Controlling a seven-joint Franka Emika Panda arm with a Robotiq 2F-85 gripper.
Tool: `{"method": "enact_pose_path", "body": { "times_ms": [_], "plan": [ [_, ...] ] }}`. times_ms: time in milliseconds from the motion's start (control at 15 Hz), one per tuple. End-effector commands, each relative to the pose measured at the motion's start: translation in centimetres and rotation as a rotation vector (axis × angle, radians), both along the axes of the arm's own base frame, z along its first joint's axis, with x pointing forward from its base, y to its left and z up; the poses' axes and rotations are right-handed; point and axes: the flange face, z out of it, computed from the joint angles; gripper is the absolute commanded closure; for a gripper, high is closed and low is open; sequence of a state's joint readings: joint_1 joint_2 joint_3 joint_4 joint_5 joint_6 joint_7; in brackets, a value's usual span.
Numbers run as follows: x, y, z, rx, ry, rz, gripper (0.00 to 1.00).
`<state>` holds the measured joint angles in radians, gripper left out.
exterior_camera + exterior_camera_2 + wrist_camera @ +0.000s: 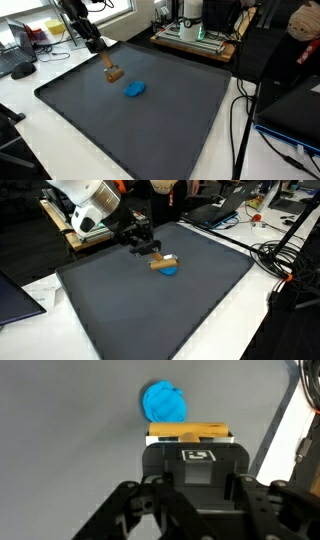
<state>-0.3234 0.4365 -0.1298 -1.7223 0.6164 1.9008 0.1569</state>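
The gripper (103, 58) hangs over the dark grey tabletop (150, 130), tilted, with a small wooden roller (114, 73) right at its fingertips. In an exterior view the roller is well clear of the surface, with a pale end turned away from the arm. The jaws are clamped on it (the wrist view shows only the roller (190, 432) lying crosswise beyond the black gripper body, with the fingertips hidden). Just past the roller sits a crumpled blue lump (164, 402), close beside it in an exterior view (171, 271). Black cables (283, 258) trail off the tabletop's edge, well apart from both.
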Motion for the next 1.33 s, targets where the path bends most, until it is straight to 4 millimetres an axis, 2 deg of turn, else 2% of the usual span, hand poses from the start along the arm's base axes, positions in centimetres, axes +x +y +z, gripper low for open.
{"method": "enact_pose_path", "body": {
  "times_ms": [0,267,333,400,667,733,1267],
  "plan": [
    [0.5,-0.8,0.7,0.045,0.046,-0.062,0.77],
    [1.1,-1.7,1.2,0.036,0.060,-0.115,0.77],
    [0.5,-1.2,0.2,0.011,0.058,-0.081,0.77],
    [0.6,-1.3,0.2,0.009,0.059,-0.084,0.52],
    [0.5,-1.1,-0.3,0.011,0.067,-0.081,0.52],
    [0.5,-1.1,-0.3,0.011,0.068,-0.081,0.77],
    [0.9,-5.1,-2.3,0.077,0.165,-0.199,0.77]
  ]
}}
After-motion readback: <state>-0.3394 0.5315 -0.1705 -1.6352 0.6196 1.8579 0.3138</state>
